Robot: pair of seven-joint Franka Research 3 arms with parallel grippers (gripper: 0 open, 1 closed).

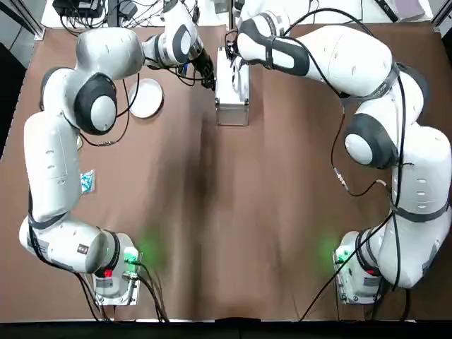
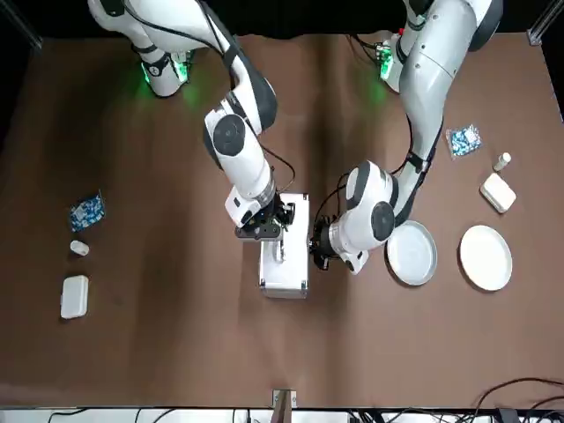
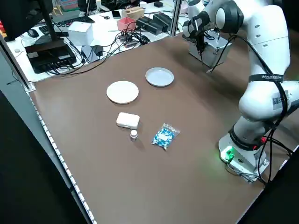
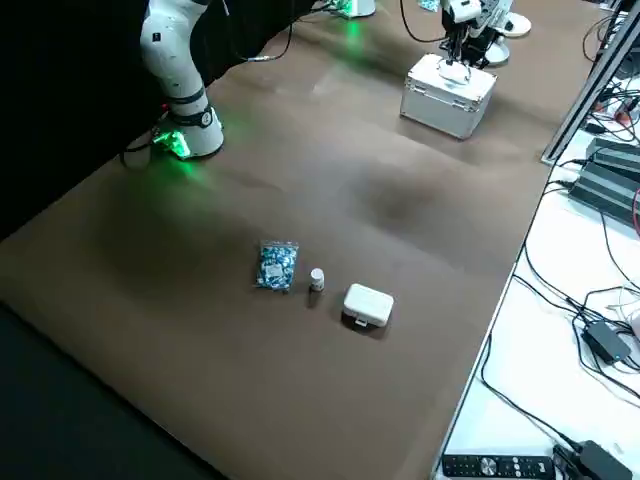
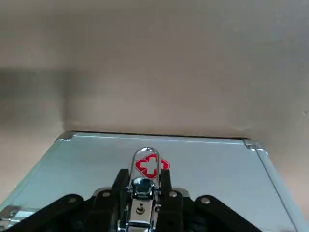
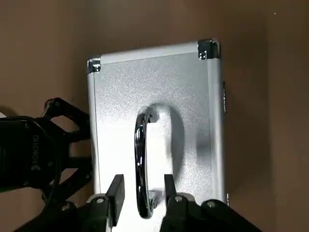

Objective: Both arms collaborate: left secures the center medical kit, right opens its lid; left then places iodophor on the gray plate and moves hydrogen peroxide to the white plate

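Fingers of our right gripper [image 6: 142, 193] are standing narrow around the medical kit [image 6: 183, 96] handle [image 6: 141, 159]; our left gripper [image 2: 319, 247], centre frame, is around the kit's latch.

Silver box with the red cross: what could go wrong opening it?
The right claw sits open around the handle; if it closes off-centre, it might slip off. The left claw is at the latch side of the box; a weak hold could let the box slide or tip.

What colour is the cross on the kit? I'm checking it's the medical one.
Red, on the silver kit; the left wrist view shows it best.
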